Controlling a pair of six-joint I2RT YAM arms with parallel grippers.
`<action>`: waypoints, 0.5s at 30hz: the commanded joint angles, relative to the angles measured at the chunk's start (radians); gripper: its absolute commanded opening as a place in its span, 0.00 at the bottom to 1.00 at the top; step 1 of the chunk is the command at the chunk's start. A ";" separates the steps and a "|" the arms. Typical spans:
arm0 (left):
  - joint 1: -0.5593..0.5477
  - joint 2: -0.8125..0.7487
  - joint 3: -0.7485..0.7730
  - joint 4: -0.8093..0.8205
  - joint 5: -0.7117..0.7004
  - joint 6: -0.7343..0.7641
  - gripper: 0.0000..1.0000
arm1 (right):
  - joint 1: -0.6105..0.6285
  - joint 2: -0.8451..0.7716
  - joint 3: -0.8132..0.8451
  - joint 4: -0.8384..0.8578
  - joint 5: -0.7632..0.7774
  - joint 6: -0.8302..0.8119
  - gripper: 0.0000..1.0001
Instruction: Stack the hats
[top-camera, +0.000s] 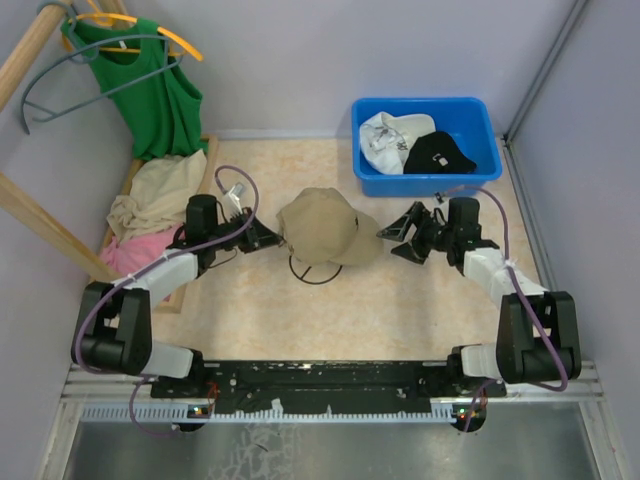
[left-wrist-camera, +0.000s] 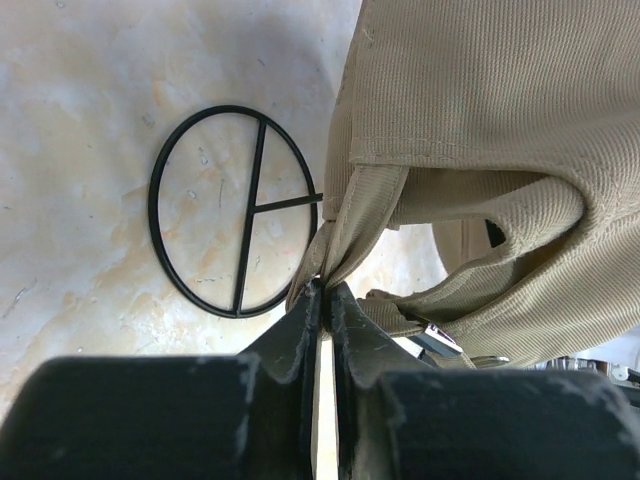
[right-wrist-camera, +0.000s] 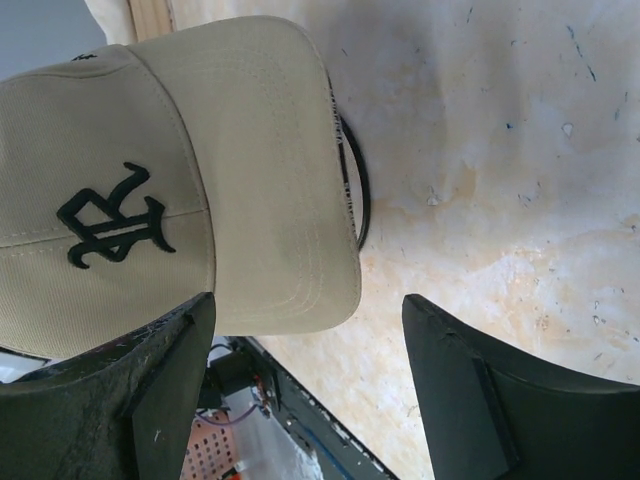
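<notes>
A tan baseball cap (top-camera: 322, 225) is sitting in the middle of the pale tabletop (top-camera: 400, 300), draped over a dark wire frame (left-wrist-camera: 250, 215) whose ring is showing from under the cap's near edge. The cap's brim (right-wrist-camera: 285, 200) is pointing toward the right arm, and a black embroidered logo (right-wrist-camera: 110, 230) is showing on the front panel.

The left gripper (left-wrist-camera: 325, 295) is reaching in from the cap's rear side. Its fingers are pressed together, pinching the tan adjuster strap (left-wrist-camera: 355, 225) at the back opening of the cap. The strap is bunching into a narrow fold where it is entering the fingertips. Whether the cap is being lifted off the frame cannot be told.

The right gripper (top-camera: 393, 241) is hovering low beside the brim with its fingers spread wide and gripping nothing. The brim's edge is lying near the gap between them. It is staying clear of one finger, and whether it is touching the other cannot be told.

Well behind the right gripper, a blue plastic bin (top-camera: 372, 172) is standing at the far right of the table. A white cap (top-camera: 388, 140) and a black cap (top-camera: 438, 154) are lying in it side by side, touching.

At the far left, a green tank top (top-camera: 160, 100) is hanging on a hanger above a beige cloth (top-camera: 155, 190) and a pink cloth (top-camera: 128, 256).
</notes>
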 joint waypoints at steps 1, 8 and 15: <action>0.008 0.022 -0.025 -0.016 -0.007 0.032 0.10 | -0.007 0.002 0.105 0.004 0.006 -0.008 0.75; 0.009 0.053 -0.023 -0.017 -0.008 0.049 0.11 | -0.019 0.038 0.278 -0.083 0.053 -0.058 0.75; 0.008 -0.005 0.035 -0.047 -0.022 0.033 0.38 | -0.041 0.125 0.532 -0.220 0.165 -0.152 0.77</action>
